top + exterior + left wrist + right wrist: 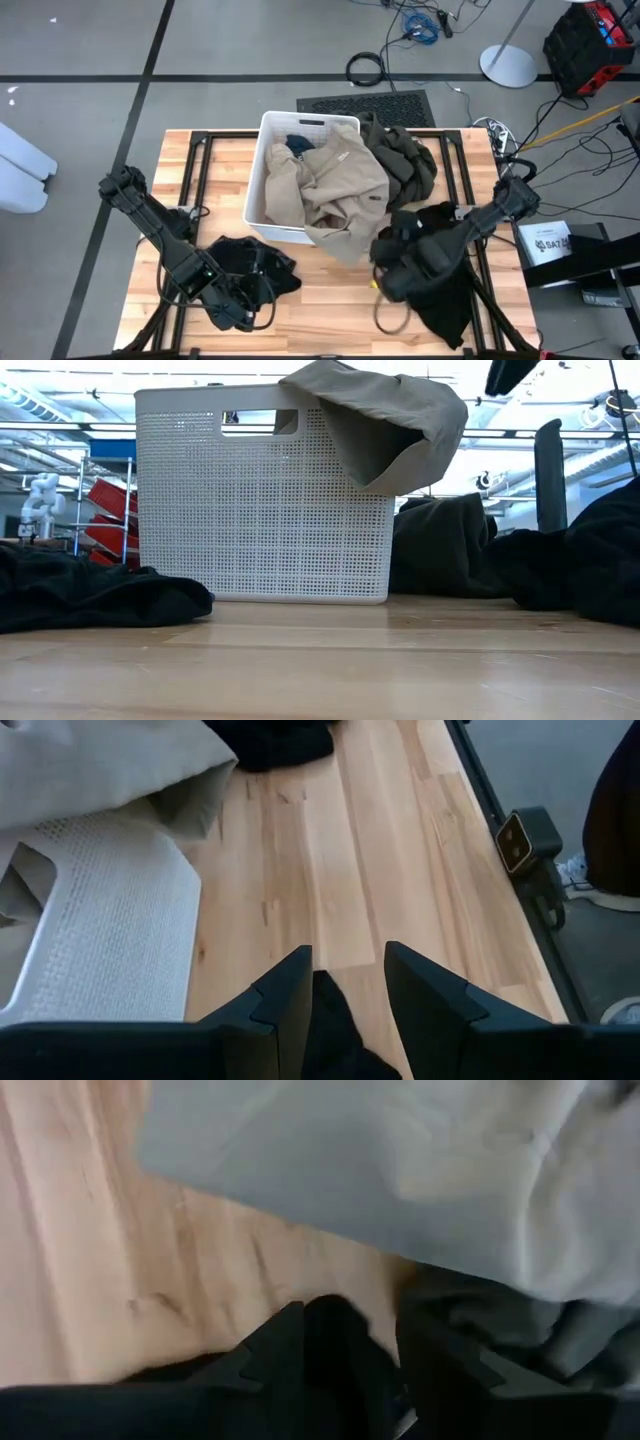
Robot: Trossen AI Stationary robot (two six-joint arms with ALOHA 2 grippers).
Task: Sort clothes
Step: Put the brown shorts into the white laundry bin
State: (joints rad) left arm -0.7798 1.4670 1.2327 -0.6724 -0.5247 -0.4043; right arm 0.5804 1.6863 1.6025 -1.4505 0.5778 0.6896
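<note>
A tan-beige garment [335, 190] drapes over the white bin's [262, 170] right near rim, and a dark teal-blue garment [298, 146] lies inside. An olive-brown garment [408, 160] lies on the table right of the bin. One black garment [255, 262] lies at the near left, another [445, 285] at the near right. My left gripper [238, 303] is part open over the left black garment, well above the table. My right gripper [385, 272] is closing at the right black garment. No pink garment shows. Whether my left gripper has any fold of the left black garment between its two fingers, and at which edge, I cannot tell. The fingers slant well above the table, toward its right side. The left black garment [90, 595] lies slack on the wood. My right gripper has nothing between its two fingers yet, at the right black garment's left end beside the tan-beige cloth. The fingers slant down toward the table. The garment [600, 560] lies heaped on the table.
The bin [260, 500] stands upright at the table's far middle. Bare wood [330, 300] lies between the two black garments along the near edge. Cables and a floor mat lie beyond the far edge.
</note>
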